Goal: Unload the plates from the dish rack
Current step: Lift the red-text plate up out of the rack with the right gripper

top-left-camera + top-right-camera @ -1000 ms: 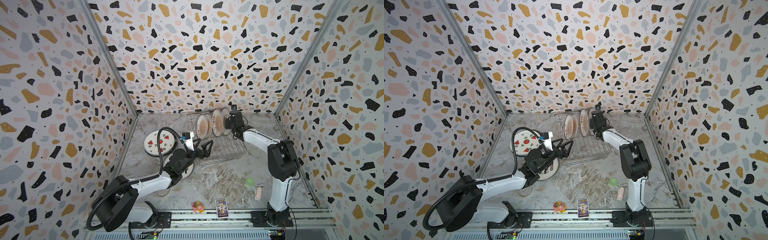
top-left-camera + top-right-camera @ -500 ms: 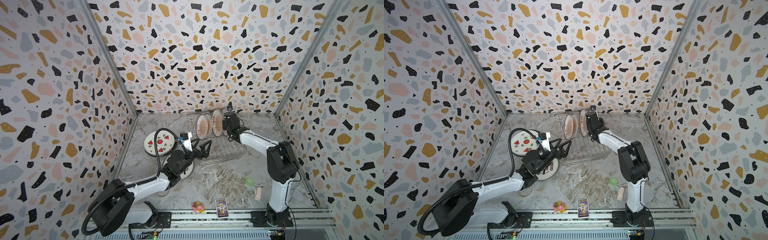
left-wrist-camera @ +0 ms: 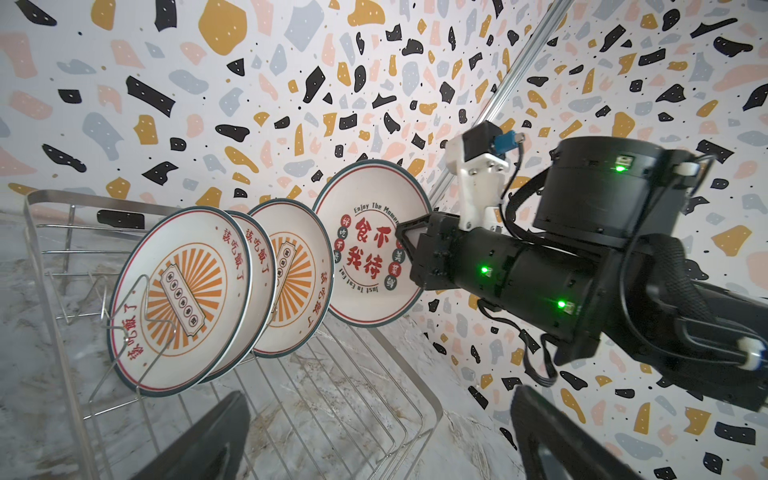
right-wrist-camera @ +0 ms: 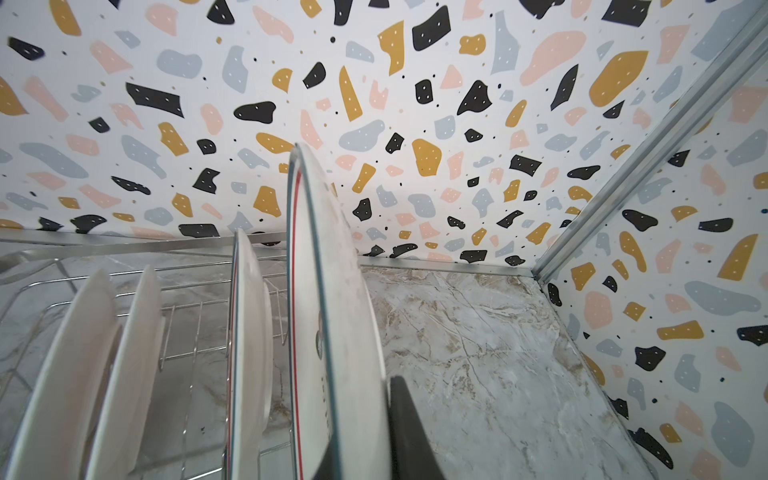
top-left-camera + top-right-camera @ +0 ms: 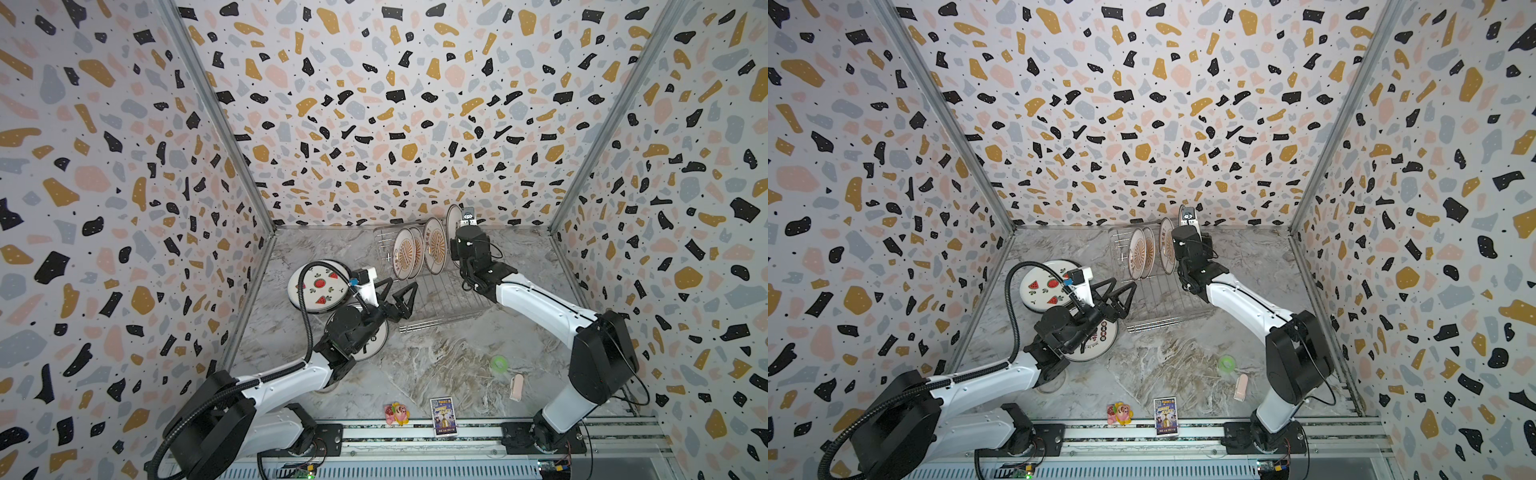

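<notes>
**Both top views.** You see the dish rack (image 5: 436,299) at the back of the marble table (image 5: 457,365). Three sunburst plates (image 5: 405,253) stand upright in it. At its right end the rim of the held plate (image 5: 452,216) rises above them, behind the right arm's wrist (image 5: 469,245). The fingers gripping it are hidden here. Two plates lie flat to the left of the rack: a watermelon plate (image 5: 318,286) and a red-character plate (image 5: 1096,343), the latter partly under the left arm (image 5: 984,378).

**Left wrist view.** Here you get what the top views hide. The right gripper (image 3: 409,239) is clamped on the edge of the held plate, whose face bears red characters. That plate stands higher than the sunburst plates, just beside the last of them. Whether its lower rim is clear of the rack wires you cannot tell.

**Right wrist view.** The plates appear edge-on. One black finger (image 4: 409,432) lies flat against the held plate's back.

**Left gripper** (image 5: 397,291). Its jaws are spread wide with nothing between them. It is poised at the rack's near left side and touches no plate.
</notes>
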